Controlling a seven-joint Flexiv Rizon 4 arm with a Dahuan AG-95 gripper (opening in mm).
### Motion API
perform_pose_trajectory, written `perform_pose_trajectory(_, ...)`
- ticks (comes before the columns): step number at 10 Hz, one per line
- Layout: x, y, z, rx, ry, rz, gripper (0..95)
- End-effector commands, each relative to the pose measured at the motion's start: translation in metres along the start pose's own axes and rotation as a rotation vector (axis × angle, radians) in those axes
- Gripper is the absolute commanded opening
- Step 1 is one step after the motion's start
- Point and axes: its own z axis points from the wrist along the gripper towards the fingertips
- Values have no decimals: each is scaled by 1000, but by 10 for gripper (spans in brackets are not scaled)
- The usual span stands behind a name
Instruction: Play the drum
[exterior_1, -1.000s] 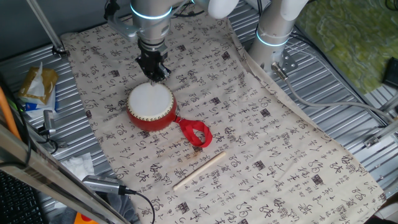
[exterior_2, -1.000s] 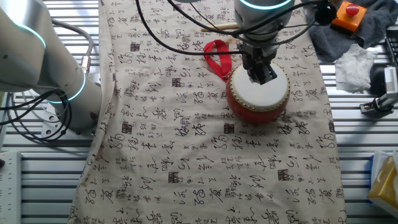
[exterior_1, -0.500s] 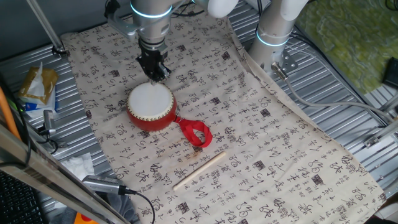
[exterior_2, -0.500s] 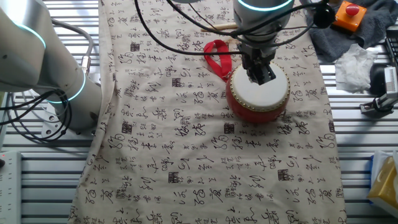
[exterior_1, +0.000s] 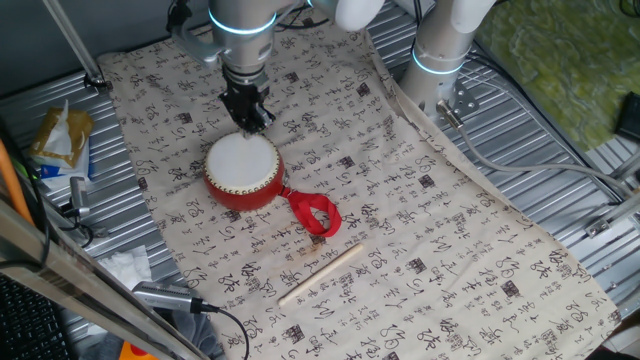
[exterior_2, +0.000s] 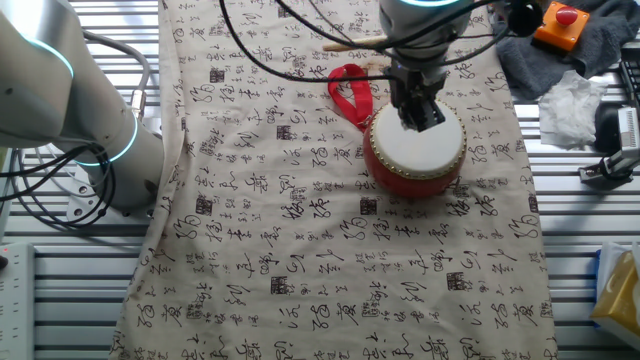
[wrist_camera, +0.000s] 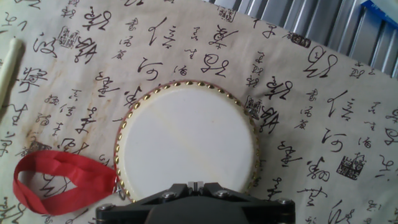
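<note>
Gripper hanging above drum near frame centre, fingers pressed together, gripping nothing. Ribbon loop lying lower right; wooden stick lying below.

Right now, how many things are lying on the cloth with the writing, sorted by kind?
Drums: 1, the red drum with the white top and a red ribbon loop tied to it.
Sticks: 1, the wooden stick, lying apart from the drum.
Total: 2 things on the cloth.
</note>
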Motion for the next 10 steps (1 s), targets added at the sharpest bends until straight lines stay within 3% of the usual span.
perform_pose_trajectory(1,-15,22,0,6,21,19,0)
perform_pose_trajectory(10,-20,139,40,10,3,179,0)
